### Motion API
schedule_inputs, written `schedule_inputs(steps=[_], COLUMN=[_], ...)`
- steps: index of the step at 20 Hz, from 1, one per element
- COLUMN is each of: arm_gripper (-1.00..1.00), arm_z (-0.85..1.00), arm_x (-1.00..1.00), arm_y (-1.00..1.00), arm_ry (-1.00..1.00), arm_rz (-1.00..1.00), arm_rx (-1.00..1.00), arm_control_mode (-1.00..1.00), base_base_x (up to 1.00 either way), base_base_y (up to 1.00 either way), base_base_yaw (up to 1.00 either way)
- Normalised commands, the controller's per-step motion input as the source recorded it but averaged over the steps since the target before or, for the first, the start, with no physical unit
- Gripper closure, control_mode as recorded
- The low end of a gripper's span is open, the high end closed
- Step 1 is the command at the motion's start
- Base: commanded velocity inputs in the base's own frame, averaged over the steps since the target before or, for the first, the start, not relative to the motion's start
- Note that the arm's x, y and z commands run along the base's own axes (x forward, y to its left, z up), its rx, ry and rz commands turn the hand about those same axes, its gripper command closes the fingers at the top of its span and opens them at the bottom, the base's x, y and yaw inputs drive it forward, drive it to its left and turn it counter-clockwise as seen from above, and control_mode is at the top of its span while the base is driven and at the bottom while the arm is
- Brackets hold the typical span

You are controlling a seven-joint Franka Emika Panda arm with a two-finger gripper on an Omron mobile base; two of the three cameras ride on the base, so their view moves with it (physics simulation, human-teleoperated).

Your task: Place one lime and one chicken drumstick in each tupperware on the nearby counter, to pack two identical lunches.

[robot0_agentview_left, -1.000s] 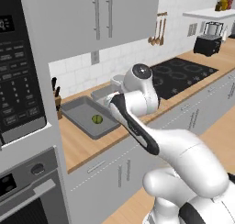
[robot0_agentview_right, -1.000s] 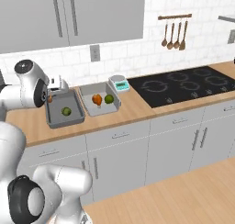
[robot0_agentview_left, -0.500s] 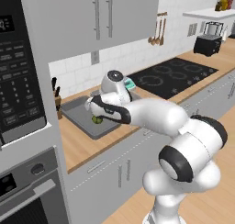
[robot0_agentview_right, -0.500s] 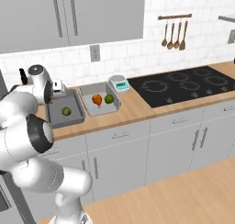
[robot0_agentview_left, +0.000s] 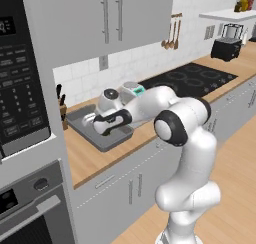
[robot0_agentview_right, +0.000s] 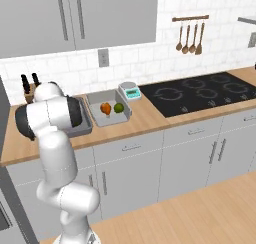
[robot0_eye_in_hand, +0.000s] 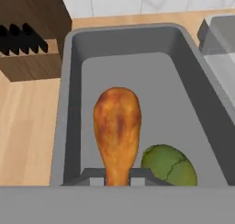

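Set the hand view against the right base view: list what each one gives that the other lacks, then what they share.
Hand view: the hand shut on the chicken drumstick at its bone end, a lime beside it in the left tupperware.
Right base view: the second tupperware holding a second drumstick and second lime, the scale, cooktop, hanging utensils.
Shared: the knife block, that left tupperware, the counter.

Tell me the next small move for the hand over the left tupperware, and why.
Probably open the hand and let go: it is shut on the chicken drumstick, which hangs inside the tupperware next to the lime. The other tupperware already holds both items.
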Motion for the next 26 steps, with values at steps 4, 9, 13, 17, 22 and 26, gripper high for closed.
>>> schedule_inputs(steps=[4, 9, 13, 17, 22, 26], arm_gripper=[-1.0, -1.0, -1.0, -1.0, -1.0, -1.0], arm_z=[-0.28, 0.54, 0.9, 0.68, 0.21, 0.45], arm_x=[0.38, 0.38, 0.02, -0.98, -1.0, -1.0], arm_y=[0.05, 0.02, -0.16, -0.93, -1.0, -1.0], arm_ry=[0.04, 0.2, 0.13, -0.1, -0.33, -0.49], arm_rz=[0.0, -0.06, -0.07, -0.1, -0.04, 0.0], arm_rx=[0.0, 0.0, 0.01, 0.14, 0.2, 0.22], arm_control_mode=[-1.0, -1.0, -1.0, -1.0, -1.0, -1.0], base_base_x=[0.0, 0.0, 0.0, 0.0, 0.0, 0.0], base_base_y=[0.0, 0.0, 0.0, 0.0, 0.0, 0.0], base_base_yaw=[0.0, 0.0, 0.0, 0.0, 0.0, 0.0])
